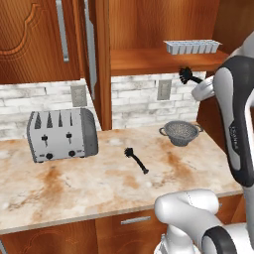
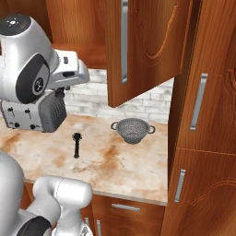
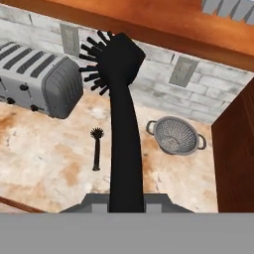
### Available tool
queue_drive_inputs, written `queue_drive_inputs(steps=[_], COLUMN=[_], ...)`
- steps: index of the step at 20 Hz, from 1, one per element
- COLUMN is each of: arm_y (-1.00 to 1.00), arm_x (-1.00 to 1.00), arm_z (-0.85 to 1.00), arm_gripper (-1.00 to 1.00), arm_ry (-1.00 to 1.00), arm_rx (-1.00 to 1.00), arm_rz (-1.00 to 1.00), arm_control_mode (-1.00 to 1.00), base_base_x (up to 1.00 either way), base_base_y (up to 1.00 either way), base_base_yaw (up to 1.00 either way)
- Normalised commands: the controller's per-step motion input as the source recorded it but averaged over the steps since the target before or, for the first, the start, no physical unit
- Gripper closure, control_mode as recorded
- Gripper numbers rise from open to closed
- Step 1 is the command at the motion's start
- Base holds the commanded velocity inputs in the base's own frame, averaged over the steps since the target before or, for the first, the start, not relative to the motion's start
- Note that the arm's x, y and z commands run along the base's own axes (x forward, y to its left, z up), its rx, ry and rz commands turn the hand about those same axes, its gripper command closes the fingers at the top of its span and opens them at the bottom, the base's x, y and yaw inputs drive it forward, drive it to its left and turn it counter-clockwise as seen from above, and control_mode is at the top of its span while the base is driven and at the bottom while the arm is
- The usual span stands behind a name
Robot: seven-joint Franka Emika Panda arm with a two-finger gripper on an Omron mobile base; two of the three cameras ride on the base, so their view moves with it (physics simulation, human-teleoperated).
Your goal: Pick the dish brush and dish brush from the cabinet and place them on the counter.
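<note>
Gripper point(image 1: 194, 83) clamping 2nd dish brush point(image 3: 120, 114) by handle, long axis pointing away from jaws, hanging above counter point(image 1: 99, 188); 1st brush point(image 1: 136, 159) lying center frame.

White glossy robot arm point(image 1: 238, 124): rounded tubular links, dark grey-black bands at joints, small grey lettering on black forearm panel at 3 o'clock; bulbous white base segment at 6 o'clock.

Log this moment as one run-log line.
pincer: shut on second black bristly dish brush, airborne | first black dish brush: lying on marbled beige counter | phase: carrying
</note>
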Motion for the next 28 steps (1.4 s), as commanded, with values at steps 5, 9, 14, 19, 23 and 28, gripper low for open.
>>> queue_drive_inputs(steps=[5,9,14,19,23,28], arm_y=[0.13,0.16,0.07,0.13,0.25,0.22], arm_x=[-0.25,-0.03,0.00,0.00,0.01,0.15], arm_z=[-0.48,-0.57,-0.81,-0.91,-0.90,-0.90], arm_gripper=[1.00,1.00,1.00,1.00,1.00,1.00], arm_ry=[0.03,0.02,0.08,0.10,0.12,0.13], arm_rx=[0.00,0.02,0.04,0.00,0.00,0.01], arm_rz=[0.00,0.00,0.00,0.00,0.01,0.01], arm_control_mode=[-1.00,-1.00,-1.00,-1.00,-1.00,-1.00], base_base_x=[0.00,0.00,0.00,0.00,0.00,0.00], base_base_y=[0.00,0.00,0.00,0.00,0.00,0.00], base_base_yaw=[0.00,0.00,0.00,0.00,0.00,0.00])
